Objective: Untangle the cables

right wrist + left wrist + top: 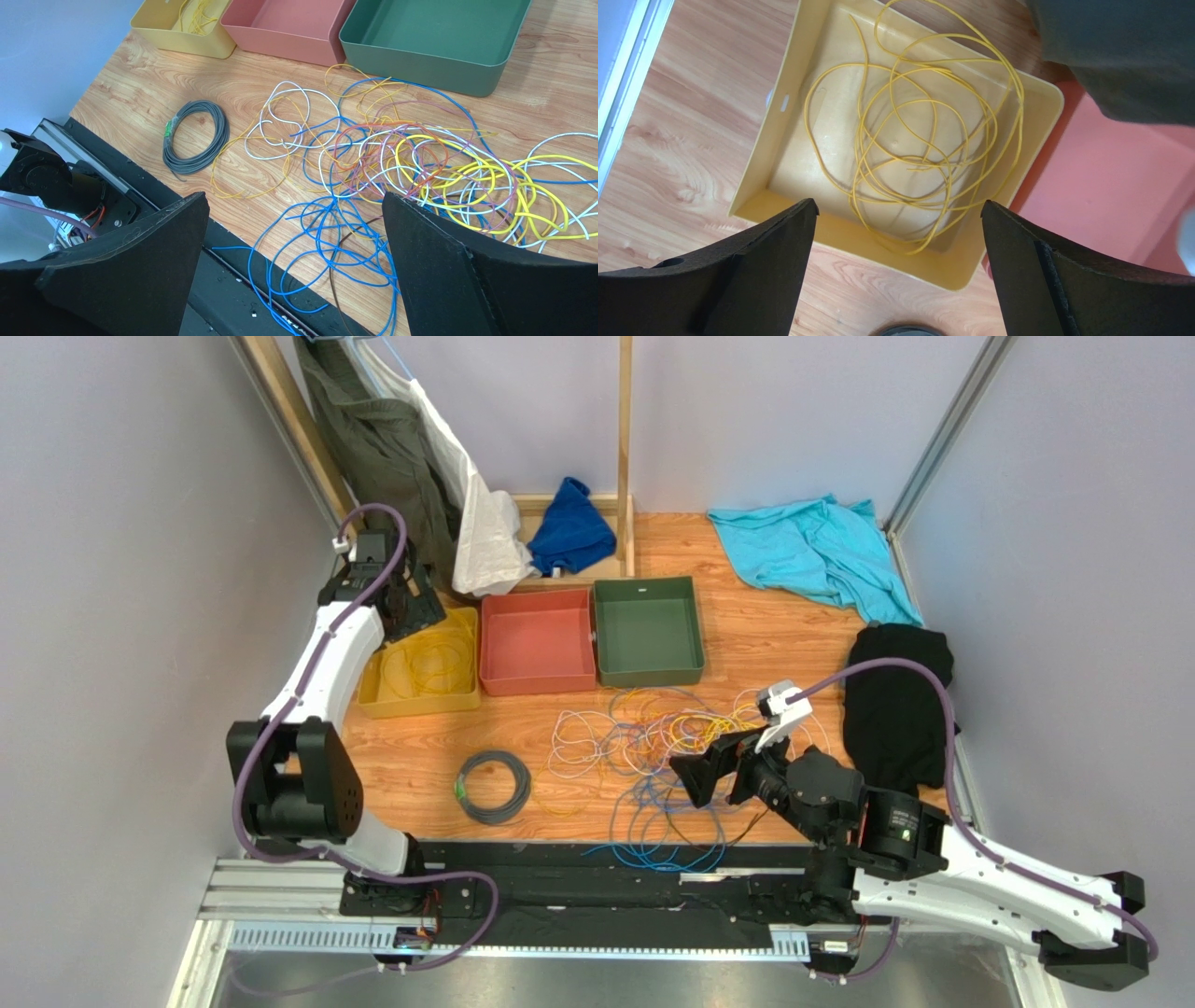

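Two arms reach over the table (786, 637) in the top view. The left hand (404, 602) hangs above the yellow tray (421, 711) at the far left, which stands beside the red tray (537, 686) and the green tray (647, 676). The tangle of cables (652, 742) lies on the wood in front of the trays, and the right hand (716, 767) hovers above its near right edge. A dark coil with a green tag (493, 786) lies apart, to the left of the tangle.

From the left wrist we see the left hand (898, 210) released: its fingers stand wide apart with nothing between them. Below it, one yellow cable (927, 164) lies in loose loops inside the yellow tray, with a loop reaching out over the far wall.

From the right wrist, the right hand (295, 203) is released too, fingers wide and holding nothing. Under it, blue cable (337, 238) loops run to the table edge. Yellow, white and orange strands cross each other further right.

We judge the sorting to be at an early stage. The risk is that the right hand closes on several strands at once, because they cross so densely. A lift would then drag the whole tangle or pull the loops tighter. Some blue loops lie over the black rail (238, 294) and could catch there.
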Controlling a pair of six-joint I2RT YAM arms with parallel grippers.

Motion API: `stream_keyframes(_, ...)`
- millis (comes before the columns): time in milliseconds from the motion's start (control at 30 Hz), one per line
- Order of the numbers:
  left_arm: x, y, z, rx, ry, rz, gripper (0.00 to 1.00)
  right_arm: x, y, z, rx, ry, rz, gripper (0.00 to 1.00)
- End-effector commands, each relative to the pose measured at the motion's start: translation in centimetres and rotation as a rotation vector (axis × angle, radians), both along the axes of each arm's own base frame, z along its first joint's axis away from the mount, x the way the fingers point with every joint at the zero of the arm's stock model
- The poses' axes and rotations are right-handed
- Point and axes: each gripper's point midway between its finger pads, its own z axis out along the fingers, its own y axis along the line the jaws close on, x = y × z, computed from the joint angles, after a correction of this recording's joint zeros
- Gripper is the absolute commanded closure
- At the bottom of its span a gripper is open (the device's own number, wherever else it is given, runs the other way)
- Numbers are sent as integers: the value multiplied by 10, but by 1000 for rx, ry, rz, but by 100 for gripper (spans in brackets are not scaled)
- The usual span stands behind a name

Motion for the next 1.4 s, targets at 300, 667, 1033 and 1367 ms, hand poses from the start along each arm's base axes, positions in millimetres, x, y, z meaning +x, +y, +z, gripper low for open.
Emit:
stream_keyframes(300,-120,-146,66,-267,-348,-395,9,21,-6,-32,-63,4,-149,0)
stream_keyframes(667,-211,-251,-45,-324,-135,-672,14,39,29,-84,-283,95,-200,1)
stream_keyframes(1033,-236,-253,-63,-349,-139,-704,15,71,18,-130,-326,206,-322,29)
stream_keyframes(1367,-243,-247,-67,-384,-143,-709,16,50,42,-150,-404,252,-205,41)
